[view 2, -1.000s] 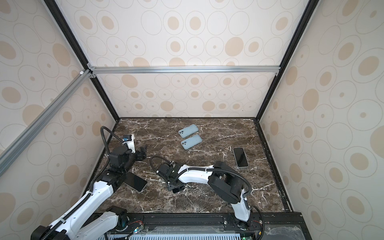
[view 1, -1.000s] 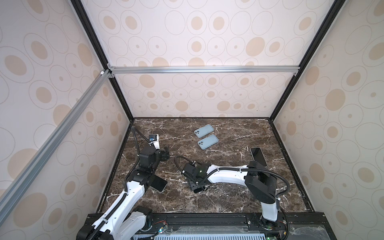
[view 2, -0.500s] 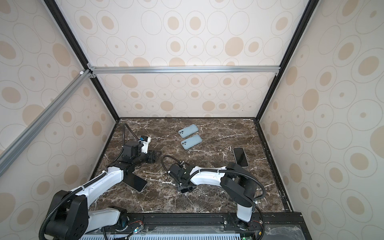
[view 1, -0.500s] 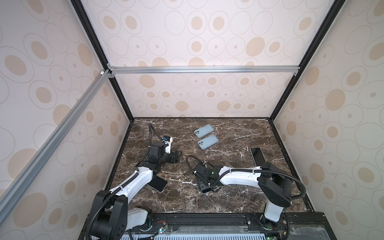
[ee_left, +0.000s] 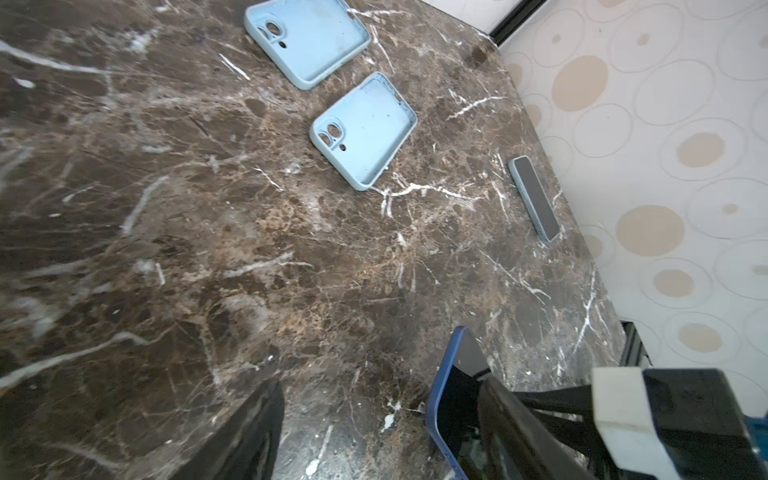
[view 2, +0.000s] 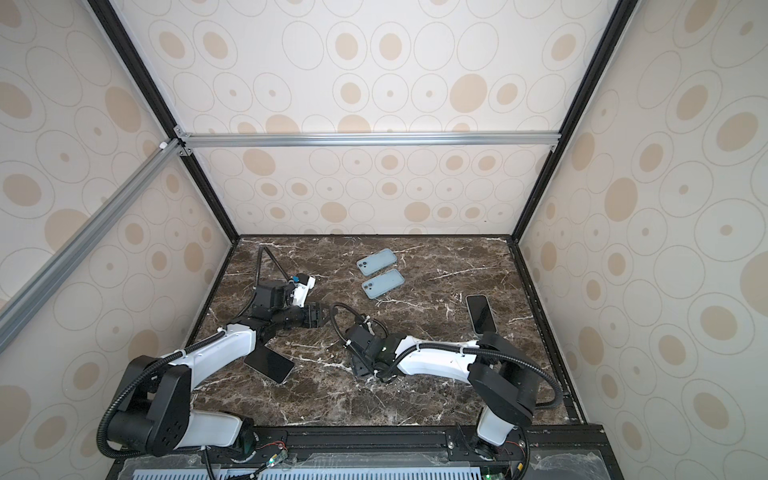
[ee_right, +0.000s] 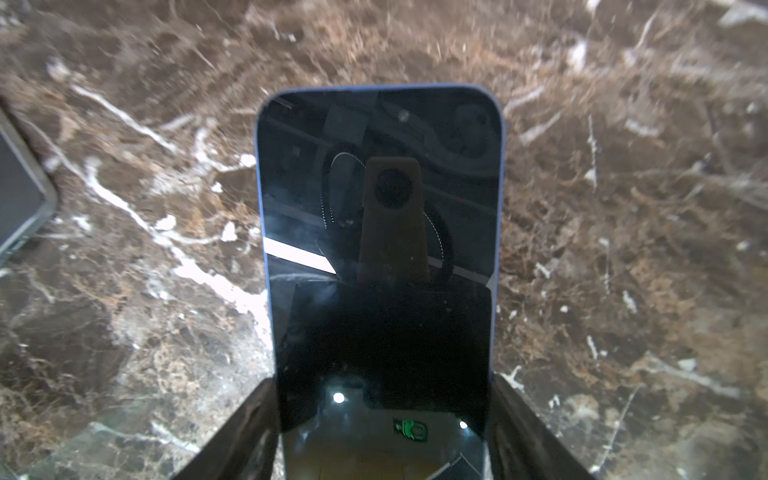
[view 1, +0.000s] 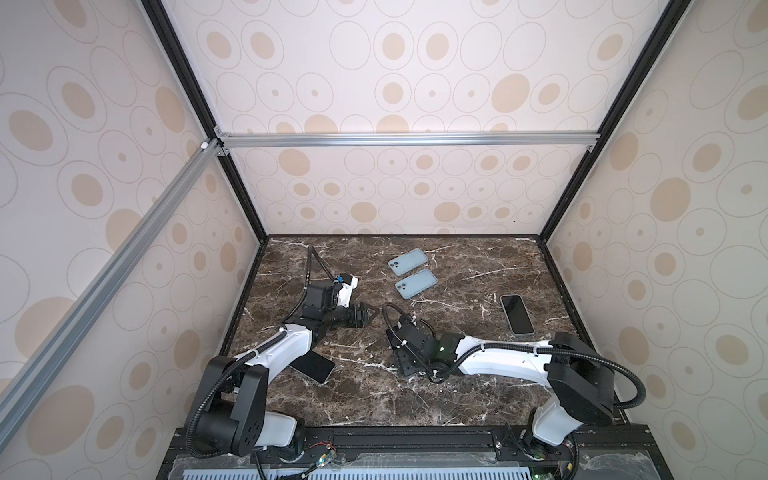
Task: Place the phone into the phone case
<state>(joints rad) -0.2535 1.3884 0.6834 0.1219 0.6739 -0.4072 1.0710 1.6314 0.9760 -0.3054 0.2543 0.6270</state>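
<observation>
Overhead, in both top views, the marble table (view 1: 457, 399) carries two pale blue cases toward the back: the far case (view 1: 407, 262) and the near case (view 1: 415, 284), just beside each other but not touching. A right phone (view 1: 516, 314) lies screen up near the right wall. A left phone (view 1: 316, 368) lies screen up at the front left, partly under the left arm. The left gripper (view 1: 369, 312) points toward the table's middle, its jaws wide and empty, near the near case but apart from it. The right gripper (view 1: 407, 363) reaches leftward, low over the middle of the table, and its jaws are hidden under the wrist in these views. From the left wrist, both cases lie hollow side up with their camera cut-outs showing, and the right phone lies by the table's edge. The left gripper's dark fingers (ee_left: 241, 436) stand far apart with only marble between them. Past one of them a blue phone (ee_left: 446, 399) stands tilted. From the right wrist, the blue phone (ee_right: 380, 208) fills the middle, clamped across its width between the right gripper's (ee_right: 382, 386) two fingers. Its dark screen faces the camera and mirrors the lens. It is in neither case, and whether its far end touches the marble I cannot tell. A grey phone corner (ee_right: 20, 199) shows at the frame's edge.
</observation>
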